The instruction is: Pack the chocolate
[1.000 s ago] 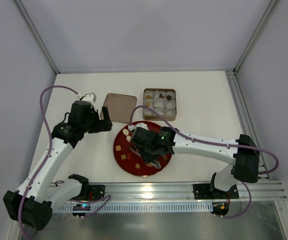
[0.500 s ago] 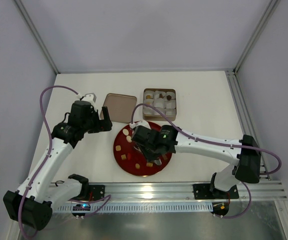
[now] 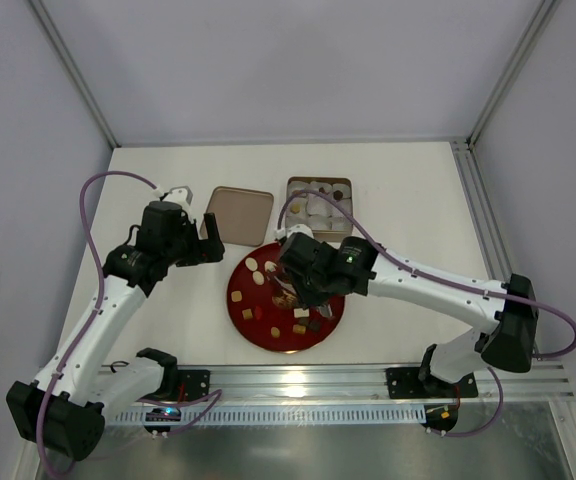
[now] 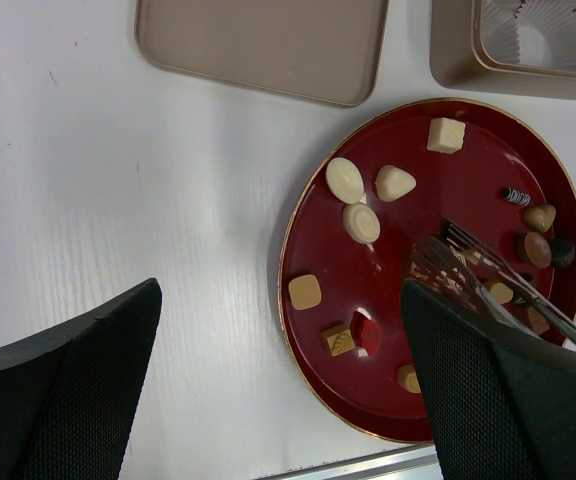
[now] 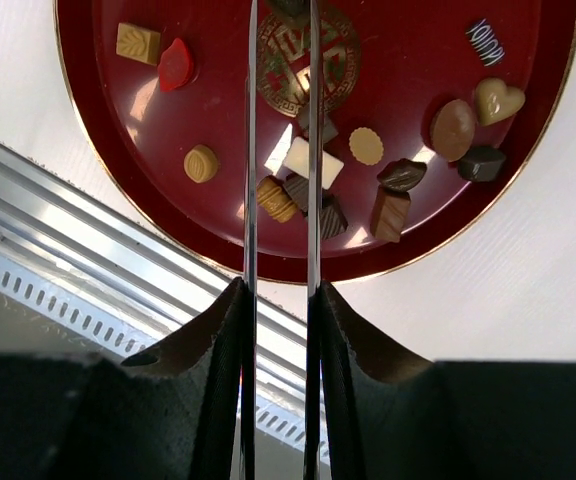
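Pinching tongs, right fingers narrow, left fingers (empty) spread wide.

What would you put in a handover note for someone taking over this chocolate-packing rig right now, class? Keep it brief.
Left end effector: open, empty, above the table, left of the red plate.
Right end effector: shut on metal tongs, tips over the plate; whether they grip a piece is unclear.
Chocolates: most lie on the plate; a few sit in the tin, in paper cups. Lid lies beside the tin.
Done: a few packed.
Left: move the rest into empty cups.
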Available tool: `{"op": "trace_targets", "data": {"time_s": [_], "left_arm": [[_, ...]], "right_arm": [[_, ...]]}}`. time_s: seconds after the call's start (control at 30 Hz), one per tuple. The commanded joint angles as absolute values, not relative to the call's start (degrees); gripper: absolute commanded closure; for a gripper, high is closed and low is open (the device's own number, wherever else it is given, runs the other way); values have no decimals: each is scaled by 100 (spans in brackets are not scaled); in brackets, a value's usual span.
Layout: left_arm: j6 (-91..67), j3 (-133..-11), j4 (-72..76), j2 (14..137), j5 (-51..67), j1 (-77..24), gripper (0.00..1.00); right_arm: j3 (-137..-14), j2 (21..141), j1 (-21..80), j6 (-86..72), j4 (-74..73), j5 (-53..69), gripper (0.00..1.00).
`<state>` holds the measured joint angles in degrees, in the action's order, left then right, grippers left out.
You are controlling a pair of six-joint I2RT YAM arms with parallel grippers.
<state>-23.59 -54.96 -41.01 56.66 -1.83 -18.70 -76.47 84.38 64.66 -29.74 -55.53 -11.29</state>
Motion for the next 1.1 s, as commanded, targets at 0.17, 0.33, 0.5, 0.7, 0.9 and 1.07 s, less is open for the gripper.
{"op": "trace_targets", "data": {"time_s": [0.17, 0.33, 0.5, 0.7, 0.9, 1.07], "left_arm": [[-2382, -5537, -4060, 5608, -141, -1881, 0], [-2382, -5546, -4052, 5625, -123, -1881, 0], [-2373, -5537, -4052, 5616, -141, -1881, 0], [-2355, -5537, -4052, 5616, -158, -1881, 0], [-2355, -5537, -4061, 5625, -185, -1881, 0], [-2347, -5537, -4078, 5643, -193, -1881, 0]], "right_arm": [[-8156, 7902, 5468, -2426, -5397, -967, 67], [-8437, 7980, 4686, -2110, -5204, -888, 67], [-8665, 8340, 3825, -1872, -4887, -695, 67], [-9113, 9086, 3262, -1732, -4693, -519, 67], [-9237, 9588, 3059, -1687, -4614, -510, 67], [-9053, 9756, 3015, -1731, -4447, -571, 67]]}}
